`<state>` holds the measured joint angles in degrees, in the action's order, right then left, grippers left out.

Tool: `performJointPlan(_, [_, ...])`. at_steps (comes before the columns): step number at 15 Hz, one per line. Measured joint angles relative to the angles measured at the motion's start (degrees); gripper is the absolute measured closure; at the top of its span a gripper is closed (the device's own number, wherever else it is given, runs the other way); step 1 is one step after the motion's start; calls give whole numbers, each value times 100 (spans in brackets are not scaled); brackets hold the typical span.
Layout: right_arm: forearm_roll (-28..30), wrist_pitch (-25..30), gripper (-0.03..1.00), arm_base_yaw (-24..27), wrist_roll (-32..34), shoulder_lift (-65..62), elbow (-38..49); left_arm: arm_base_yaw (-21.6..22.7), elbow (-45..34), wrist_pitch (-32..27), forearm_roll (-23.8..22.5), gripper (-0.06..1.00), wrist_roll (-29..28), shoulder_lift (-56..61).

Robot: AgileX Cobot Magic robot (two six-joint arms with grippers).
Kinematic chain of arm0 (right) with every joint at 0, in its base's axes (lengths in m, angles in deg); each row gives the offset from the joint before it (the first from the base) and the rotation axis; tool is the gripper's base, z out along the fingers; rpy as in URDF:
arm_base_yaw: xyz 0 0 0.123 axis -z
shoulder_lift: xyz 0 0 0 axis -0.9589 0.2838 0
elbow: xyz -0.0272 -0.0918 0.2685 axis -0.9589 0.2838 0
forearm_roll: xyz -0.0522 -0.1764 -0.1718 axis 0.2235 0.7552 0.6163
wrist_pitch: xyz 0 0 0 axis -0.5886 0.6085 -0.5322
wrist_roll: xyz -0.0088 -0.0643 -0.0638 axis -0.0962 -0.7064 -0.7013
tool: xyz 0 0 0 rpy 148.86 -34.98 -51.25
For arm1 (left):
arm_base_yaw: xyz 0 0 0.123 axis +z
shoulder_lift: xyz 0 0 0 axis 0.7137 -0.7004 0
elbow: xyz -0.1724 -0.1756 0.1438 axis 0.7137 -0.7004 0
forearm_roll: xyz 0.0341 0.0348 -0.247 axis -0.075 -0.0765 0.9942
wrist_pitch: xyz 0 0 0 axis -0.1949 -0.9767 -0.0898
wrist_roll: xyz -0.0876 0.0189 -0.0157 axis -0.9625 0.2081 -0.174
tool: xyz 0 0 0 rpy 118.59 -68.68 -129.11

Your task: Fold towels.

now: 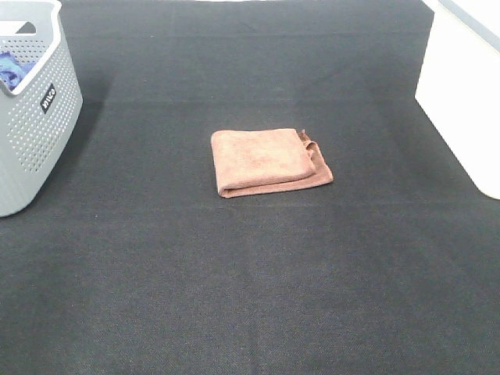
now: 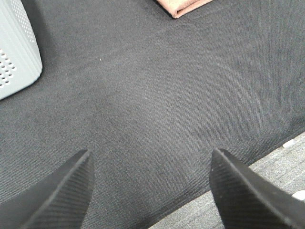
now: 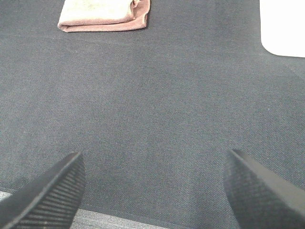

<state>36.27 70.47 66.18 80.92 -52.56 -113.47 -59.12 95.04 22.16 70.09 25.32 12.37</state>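
- A brown towel [image 1: 269,162] lies folded into a small rectangle near the middle of the black mat [image 1: 234,273], with one corner flap turned up along its right-hand edge in the high view.
- Nothing touches the towel; both arms are out of the high view.
- The left gripper [image 2: 150,191] hovers over bare mat near the mat's edge, its jaws spread wide with nothing between them; the towel's edge shows well apart from it.
- The right gripper [image 3: 155,188] likewise hangs over bare mat, jaws wide apart and holding nothing.
- A grey perforated basket [image 1: 47,117] stands at the far left of the mat, well apart from the towel; something blue [image 1: 12,69] lies inside it.
- A small dark label [image 1: 48,98] on the basket's wall carries white lettering too small to read.
- A white box [image 1: 461,94] sits at the right edge.
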Motion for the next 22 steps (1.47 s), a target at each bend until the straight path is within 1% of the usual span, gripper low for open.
performJointPlan(8, [0, 0, 21, 0, 0, 0, 0, 0, 0, 0, 17, 28, 476, 0])
performJointPlan(14, [-46, 0, 21, 0, 0, 0, 0, 0, 0, 0, 17, 28, 481, 0])
performJointPlan(15, [-63, 0, 21, 0, 0, 0, 0, 63, 0, 0, 17, 28, 481, 0])
performJointPlan(17, [-109, 0, 21, 0, 0, 0, 0, 395, 0, -6, 17, 28, 493, 6])
performJointPlan(20, [-132, 0, 21, 52, 0, 0, 0, 1175, 0, -11, 17, 28, 498, 344])
performJointPlan(22, [-138, -6, 21, 430, 0, -74, 0, 1266, 0, -11, 17, 28, 498, 699])
